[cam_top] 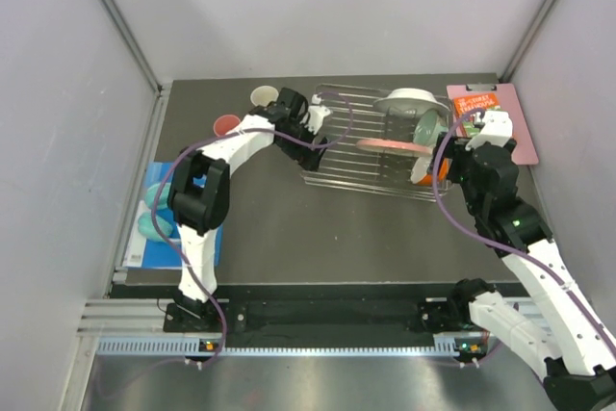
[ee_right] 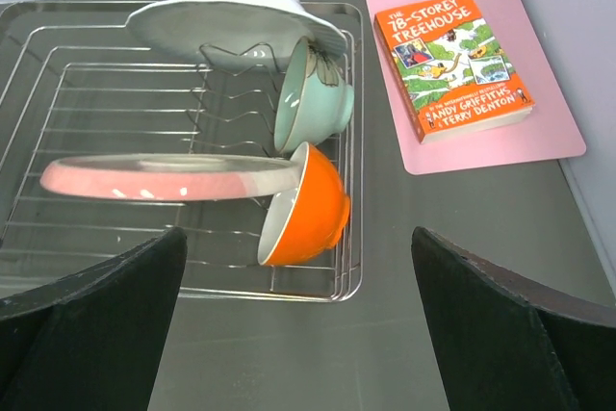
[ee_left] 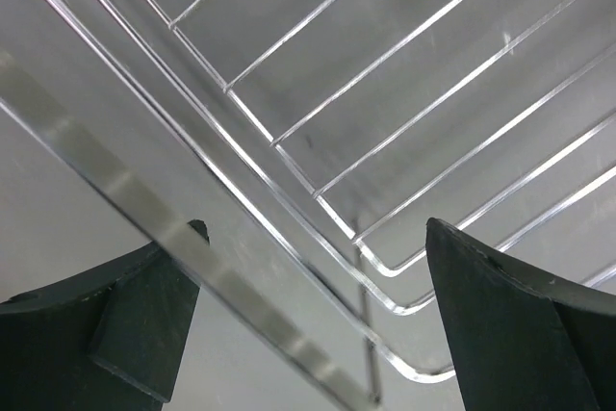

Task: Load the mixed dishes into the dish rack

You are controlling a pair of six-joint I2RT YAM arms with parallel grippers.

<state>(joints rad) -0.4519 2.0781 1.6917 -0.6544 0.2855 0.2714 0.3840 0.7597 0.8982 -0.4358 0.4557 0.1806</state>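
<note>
Top external: dish rack [cam_top: 332,172] upper centre, partly loaded; two cups [cam_top: 263,95] [cam_top: 226,125] upper left on counter [cam_top: 289,228]. Left pincer [ee_left: 315,238] and right pincer [ee_right: 298,238] both open, empty. I risk the left snagging rack wire, jolting the rack and toppling the pink plate [ee_right: 164,178].

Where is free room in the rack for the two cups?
In the rack the left end is bare, between the left gripper and the pink plate. Its right end is crowded: white plate, green bowl, orange bowl. The table in front is bare.
</note>
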